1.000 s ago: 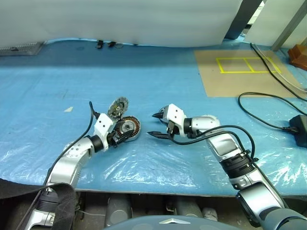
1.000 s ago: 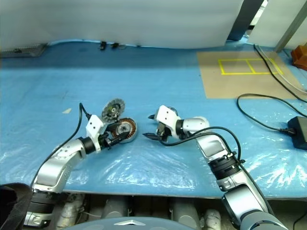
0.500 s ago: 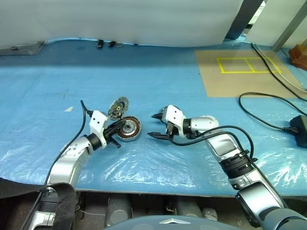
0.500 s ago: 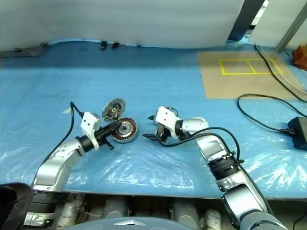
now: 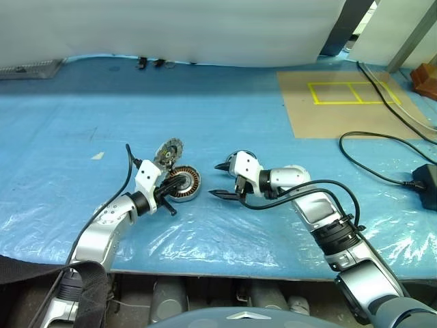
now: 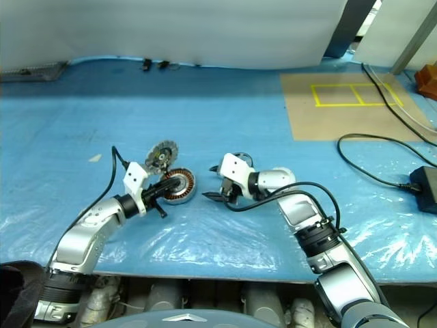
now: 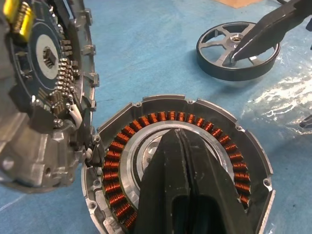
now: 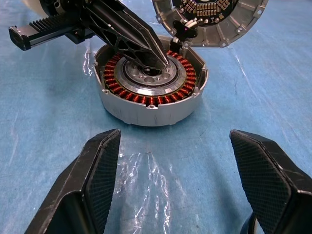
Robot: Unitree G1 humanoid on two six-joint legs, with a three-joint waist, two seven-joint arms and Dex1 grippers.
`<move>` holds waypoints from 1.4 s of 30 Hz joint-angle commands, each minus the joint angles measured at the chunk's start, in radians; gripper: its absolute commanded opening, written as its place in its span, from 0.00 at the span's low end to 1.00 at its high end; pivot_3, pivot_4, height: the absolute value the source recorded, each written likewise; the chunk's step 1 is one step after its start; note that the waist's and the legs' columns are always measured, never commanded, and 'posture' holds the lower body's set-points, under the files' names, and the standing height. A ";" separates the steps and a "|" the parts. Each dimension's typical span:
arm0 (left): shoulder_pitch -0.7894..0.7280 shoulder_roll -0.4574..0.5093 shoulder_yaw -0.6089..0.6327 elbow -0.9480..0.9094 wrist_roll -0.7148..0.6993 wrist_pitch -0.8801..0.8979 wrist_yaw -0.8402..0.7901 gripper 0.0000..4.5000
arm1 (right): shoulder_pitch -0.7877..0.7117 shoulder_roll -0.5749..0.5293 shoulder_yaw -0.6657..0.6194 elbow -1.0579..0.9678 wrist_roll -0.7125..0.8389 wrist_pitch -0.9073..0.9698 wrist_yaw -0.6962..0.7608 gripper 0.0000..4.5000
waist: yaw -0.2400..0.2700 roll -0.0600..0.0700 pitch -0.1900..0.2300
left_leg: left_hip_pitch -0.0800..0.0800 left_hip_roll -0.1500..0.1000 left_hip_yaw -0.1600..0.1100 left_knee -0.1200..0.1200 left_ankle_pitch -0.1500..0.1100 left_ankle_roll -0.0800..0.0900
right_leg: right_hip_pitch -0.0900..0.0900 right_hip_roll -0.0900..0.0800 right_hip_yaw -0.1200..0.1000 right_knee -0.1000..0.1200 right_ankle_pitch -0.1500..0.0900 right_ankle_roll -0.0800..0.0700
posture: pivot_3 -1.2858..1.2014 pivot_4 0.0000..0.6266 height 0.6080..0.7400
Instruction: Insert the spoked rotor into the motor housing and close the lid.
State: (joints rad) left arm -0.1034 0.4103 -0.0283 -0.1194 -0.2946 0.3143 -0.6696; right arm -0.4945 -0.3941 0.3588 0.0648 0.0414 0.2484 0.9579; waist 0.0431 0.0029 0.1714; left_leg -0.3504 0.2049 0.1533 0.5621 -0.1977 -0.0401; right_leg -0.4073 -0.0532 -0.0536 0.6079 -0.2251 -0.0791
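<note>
Motor housing (image 8: 150,87): open silver puck lying flat on the blue plastic sheet, copper windings ringing a bare central hub.
Lid (image 7: 46,92): hinged at the housing's edge, standing tilted up beside it, its circuit-board face turned toward the windings.
Spoked rotor (image 7: 238,50): dark spoked ring lying flat on the sheet, apart from the housing, on the side toward the right arm.
Left tool (image 8: 155,57): fingers pressed together with no gap between them, gripping nothing; the joined tips sit over the housing's central hub.
Right tool (image 5: 220,180): fingers spread wide, holding nothing, pointed across at the housing. In the left wrist view one fingertip (image 7: 237,52) sits at the rotor's hub; touching or just above, cannot tell.
Bench (image 5: 225,109): covered by the blue plastic sheet, wrinkled and shiny near the front edge.
Brown board (image 5: 348,102): at the far right of the bench, with a yellow taped rectangle.
Black cable (image 5: 372,154): loops over the bench's right side.
</note>
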 commanded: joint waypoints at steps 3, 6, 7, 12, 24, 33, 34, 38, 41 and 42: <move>0.028 0.019 0.002 -0.013 0.012 0.003 0.000 0.00 | -0.001 0.006 0.001 -0.014 0.003 -0.017 0.005 0.84 | -0.001 0.000 0.000 | 0.000 0.000 0.000 0.000 0.000 0.000 | 0.000 0.000 0.000 0.000 0.000 0.000 | 0.52 0.24 1.00; 0.035 0.000 0.026 -0.019 -0.022 0.009 0.006 0.00 | -0.002 0.006 0.001 -0.013 0.003 -0.016 0.005 0.84 | -0.001 0.000 0.000 | 0.000 0.000 0.000 0.000 0.000 0.000 | 0.000 0.000 0.000 0.000 0.000 0.000 | 0.52 0.24 1.00; 0.037 -0.008 0.036 -0.020 -0.037 0.013 0.011 0.00 | -0.002 0.006 0.001 -0.013 0.003 -0.016 0.005 0.84 | -0.001 0.000 0.000 | 0.000 0.000 0.000 0.000 0.000 0.000 | 0.000 0.000 0.000 0.000 0.000 0.000 | 0.52 0.24 1.00; 0.052 -0.001 0.058 -0.030 -0.050 0.045 0.027 0.00 | 0.000 0.001 -0.001 -0.016 0.004 -0.015 0.010 0.84 | -0.001 0.000 0.000 | 0.000 0.000 0.000 0.000 0.000 0.000 | 0.000 0.000 0.000 0.000 0.000 0.000 | 0.52 0.24 1.00; 0.037 0.006 0.014 -0.085 -0.053 0.066 0.015 0.00 | -0.008 0.003 0.001 -0.005 -0.003 -0.024 0.017 0.84 | 0.000 0.000 0.000 | 0.000 0.000 0.000 0.000 0.000 0.001 | 0.000 0.000 0.000 0.000 0.000 0.000 | 0.52 0.24 1.00; 0.006 0.021 -0.023 -0.075 -0.023 0.077 0.009 0.00 | -0.001 0.004 0.001 -0.007 -0.011 -0.026 0.015 0.84 | 0.000 0.000 0.000 | 0.000 0.000 0.000 0.000 0.000 0.000 | 0.000 0.000 0.000 0.000 0.000 0.000 | 0.52 0.24 1.00; 0.009 0.025 -0.021 -0.060 -0.013 0.070 0.013 0.00 | -0.001 0.004 0.001 -0.007 -0.012 -0.025 0.015 0.84 | 0.000 0.000 0.000 | 0.000 0.000 0.000 0.000 0.000 0.000 | 0.000 0.000 0.000 0.000 0.000 0.000 | 0.52 0.24 1.00; 0.025 0.049 -0.035 -0.023 0.020 0.053 0.003 0.00 | 0.002 0.004 0.002 -0.006 -0.015 -0.027 0.015 0.84 | -0.001 0.000 0.000 | 0.000 0.000 0.000 0.000 0.000 0.000 | 0.000 0.000 0.000 0.000 0.000 0.000 | 0.52 0.24 1.00; 0.039 0.041 -0.044 -0.002 0.026 0.024 -0.007 0.00 | 0.002 0.005 0.002 -0.006 -0.016 -0.029 0.016 0.84 | -0.001 0.000 0.000 | 0.000 0.000 0.000 0.000 0.000 0.001 | 0.000 0.000 0.000 0.000 0.000 0.000 | 0.52 0.24 1.00; 0.042 0.030 -0.036 0.005 0.017 0.015 -0.004 0.00 | 0.001 0.007 0.002 -0.005 -0.016 -0.029 0.015 0.84 | -0.001 0.000 0.000 | 0.000 0.000 0.000 0.000 0.000 0.000 | 0.000 0.000 0.000 0.000 0.000 0.000 | 0.52 0.24 1.00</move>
State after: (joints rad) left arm -0.0889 0.4445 -0.0580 -0.1491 -0.2890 0.3310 -0.6731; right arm -0.4930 -0.3932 0.3610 0.0689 0.0203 0.2396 0.9759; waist 0.0418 0.0030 0.1714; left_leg -0.3503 0.2048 0.1532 0.5621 -0.1980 -0.0397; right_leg -0.4069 -0.0532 -0.0536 0.6078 -0.2252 -0.0790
